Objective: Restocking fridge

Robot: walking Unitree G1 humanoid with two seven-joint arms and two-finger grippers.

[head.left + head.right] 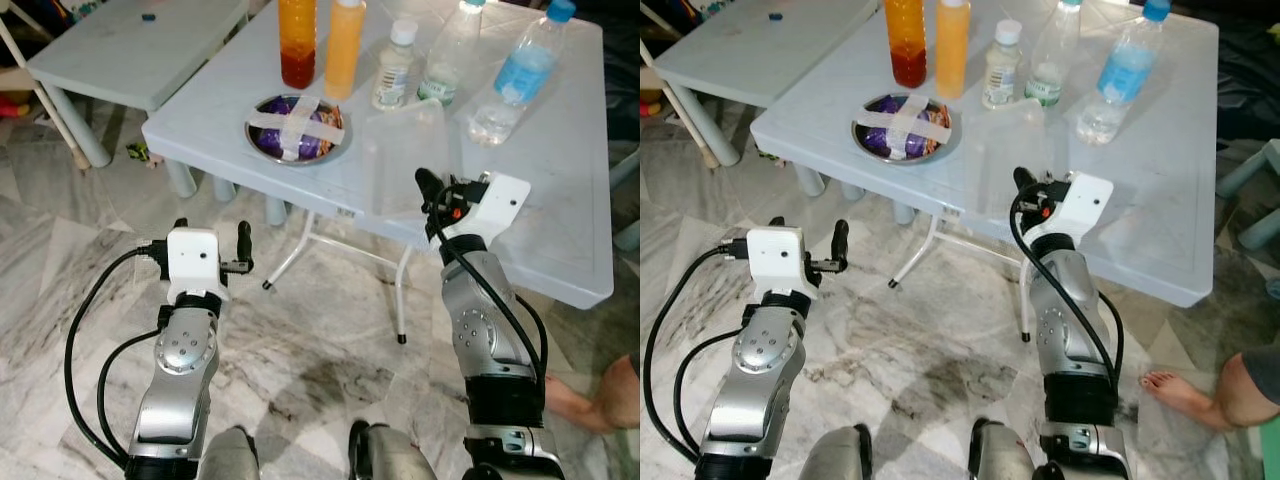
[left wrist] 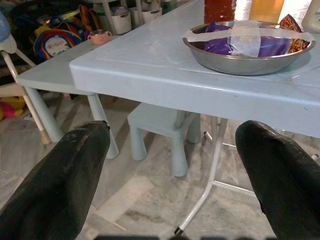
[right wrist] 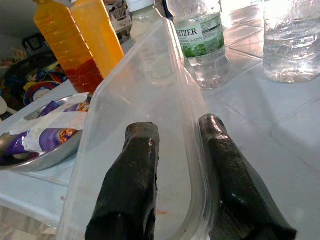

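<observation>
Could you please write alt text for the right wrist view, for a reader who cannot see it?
The right gripper pinches the rim of a clear plastic container, one black finger inside and one outside, above a pale blue table. Behind stand two orange bottles, a white-capped bottle and two water bottles, with a taped steel bowl beside them.

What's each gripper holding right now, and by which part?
Right gripper pinches the clear plastic container by its side wall near the rim, one finger inside, one outside. Left gripper is open, holding nothing.
</observation>
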